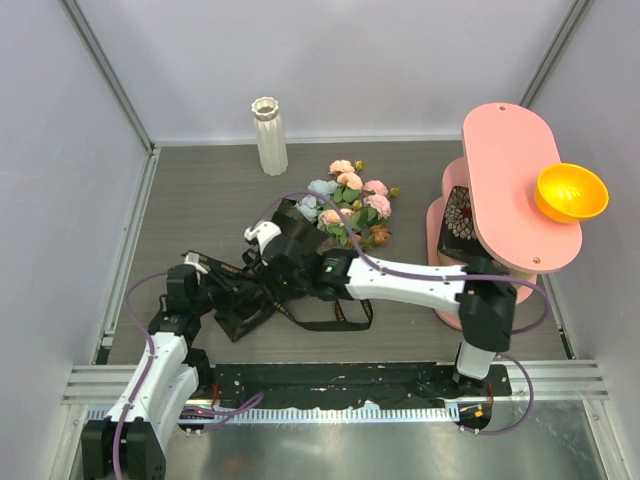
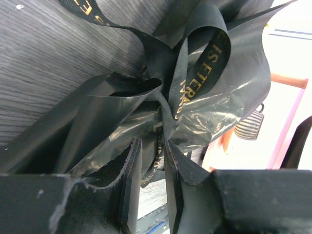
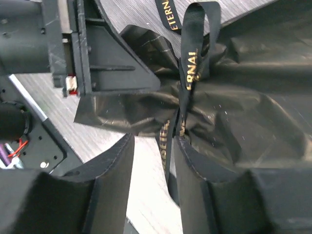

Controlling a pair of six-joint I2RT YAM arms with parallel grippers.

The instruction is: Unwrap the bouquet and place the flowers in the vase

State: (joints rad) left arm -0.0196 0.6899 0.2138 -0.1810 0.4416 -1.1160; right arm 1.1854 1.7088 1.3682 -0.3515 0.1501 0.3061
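The bouquet lies on the table with its flowers (image 1: 350, 200) toward the back and its black paper cone (image 1: 240, 318) toward the front left. The white ribbed vase (image 1: 269, 135) stands upright at the back, apart from it. Both grippers meet at the tied neck of the cone. My left gripper (image 2: 152, 146) stands open, its fingers against the crinkled black paper (image 2: 229, 97), with a tail of the black ribbon (image 2: 214, 53) hanging loose in the gap. My right gripper (image 3: 153, 141) is open too, and a gold-lettered ribbon (image 3: 190, 63) tail hangs by its right finger.
A pink two-tier stand (image 1: 515, 185) fills the right side, with an orange bowl (image 1: 571, 192) on its top. A loose ribbon loop (image 1: 335, 318) trails on the table under the right arm. Grey walls close in on the left and back.
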